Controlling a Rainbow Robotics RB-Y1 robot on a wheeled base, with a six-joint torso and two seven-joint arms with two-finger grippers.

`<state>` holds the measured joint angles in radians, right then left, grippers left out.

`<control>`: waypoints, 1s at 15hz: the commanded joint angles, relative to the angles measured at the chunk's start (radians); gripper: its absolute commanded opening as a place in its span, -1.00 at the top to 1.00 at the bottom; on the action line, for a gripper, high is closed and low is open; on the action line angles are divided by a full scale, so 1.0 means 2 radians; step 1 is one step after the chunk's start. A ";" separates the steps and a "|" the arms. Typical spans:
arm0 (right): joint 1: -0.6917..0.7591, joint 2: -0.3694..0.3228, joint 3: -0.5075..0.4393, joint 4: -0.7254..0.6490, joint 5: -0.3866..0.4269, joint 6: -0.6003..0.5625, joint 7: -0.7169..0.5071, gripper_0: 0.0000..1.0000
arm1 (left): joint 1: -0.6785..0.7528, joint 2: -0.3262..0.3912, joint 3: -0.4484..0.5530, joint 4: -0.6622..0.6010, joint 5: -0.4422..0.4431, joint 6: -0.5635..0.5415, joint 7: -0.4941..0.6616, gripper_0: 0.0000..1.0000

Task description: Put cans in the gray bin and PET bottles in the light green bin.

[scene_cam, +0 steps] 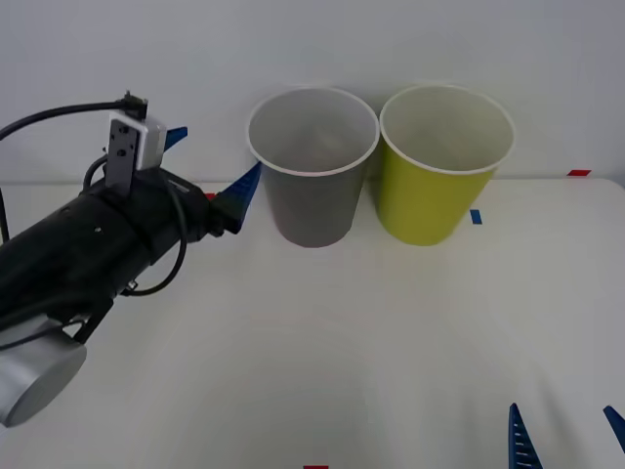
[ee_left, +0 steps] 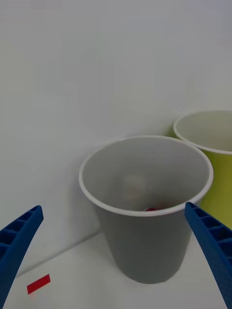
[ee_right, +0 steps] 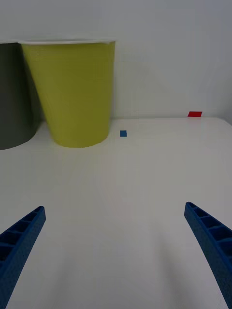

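The gray bin (scene_cam: pixel 312 205) and the light green bin (scene_cam: pixel 430 195) stand side by side at the back of the white table. My left gripper (scene_cam: pixel 210 161) hovers open just left of the gray bin, level with its rim. In the left wrist view a sliver of the red can (ee_left: pixel 151 209) shows low inside the gray bin (ee_left: pixel 145 246), beside the light green bin (ee_left: pixel 222 178). My right gripper (scene_cam: pixel 566 440) rests open near the table's front right, facing the light green bin (ee_right: pixel 72 96). No PET bottles are in view.
Small tape marks lie on the table: a blue one (scene_cam: pixel 476 217) right of the light green bin, a red one (scene_cam: pixel 579 173) at the far right edge, another red one (ee_left: pixel 38 284) left of the gray bin. A white wall stands right behind the bins.
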<state>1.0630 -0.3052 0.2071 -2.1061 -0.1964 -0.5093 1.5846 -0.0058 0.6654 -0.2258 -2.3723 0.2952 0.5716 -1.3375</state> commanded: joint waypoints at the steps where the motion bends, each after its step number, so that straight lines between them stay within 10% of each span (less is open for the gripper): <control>1: 0.000 0.000 0.000 0.000 0.000 0.000 0.000 -1.00 | 0.087 -0.021 0.007 -0.043 -0.026 0.000 -0.002 -1.00; 8: 0.000 0.000 0.000 0.000 0.000 0.000 0.000 -1.00 | 0.219 -0.035 0.015 -0.070 -0.043 -0.049 -0.015 -1.00; 15: 0.000 0.000 0.000 0.000 0.000 0.000 0.000 -1.00 | 0.315 -0.088 -0.007 0.035 -0.145 -0.301 -0.021 -1.00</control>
<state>1.0630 -0.3052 0.2071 -2.1062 -0.1964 -0.5093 1.5846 0.5775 0.5172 -0.2349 -2.3239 0.0269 0.0178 -1.3748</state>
